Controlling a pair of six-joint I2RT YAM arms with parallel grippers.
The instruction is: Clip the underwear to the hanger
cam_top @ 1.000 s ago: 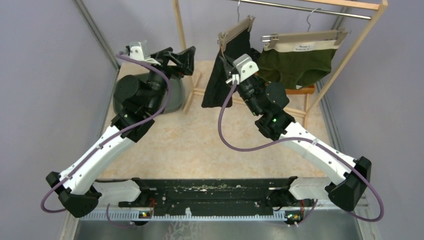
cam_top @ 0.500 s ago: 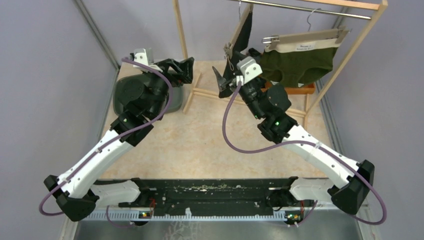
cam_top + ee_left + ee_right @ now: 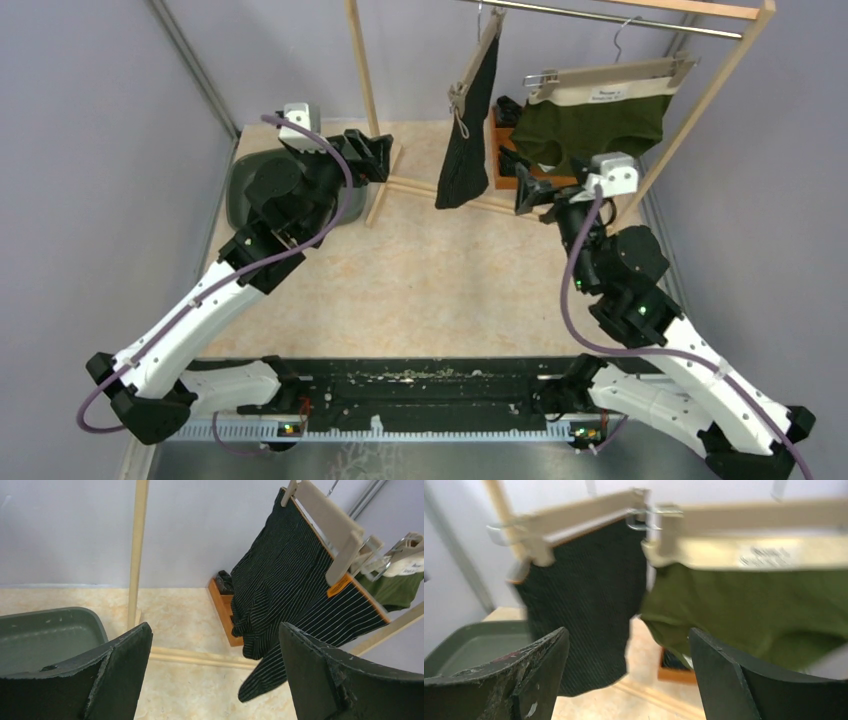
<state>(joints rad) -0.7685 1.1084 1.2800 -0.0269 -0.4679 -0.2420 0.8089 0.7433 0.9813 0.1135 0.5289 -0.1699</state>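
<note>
Black striped underwear [image 3: 466, 140] [image 3: 290, 590] [image 3: 584, 605] hangs clipped to a beige hanger [image 3: 482, 55] [image 3: 325, 522] on the rail, turned edge-on in the top view. Beside it, green underwear [image 3: 590, 125] [image 3: 749, 610] hangs on a second hanger [image 3: 612, 78] [image 3: 749, 515]. My left gripper [image 3: 380, 157] [image 3: 215, 627] stands open to the left of the black underwear, nothing between its fingers. On the right, below the green underwear, my right gripper [image 3: 524, 192] [image 3: 629, 632] is open and apart from both garments.
The wooden rack has a left post [image 3: 362, 70] [image 3: 137, 550] and a floor bar [image 3: 200, 656]. A dark green bin [image 3: 236, 200] [image 3: 50, 635] [image 3: 469, 645] lies at the left under the left arm. An orange box [image 3: 500, 160] [image 3: 222, 610] stands behind the black underwear.
The right gripper opened, let go of the black underwear's hanger and drew back to the right. The hanger swung edge-on. The left gripper lowered slightly.
</note>
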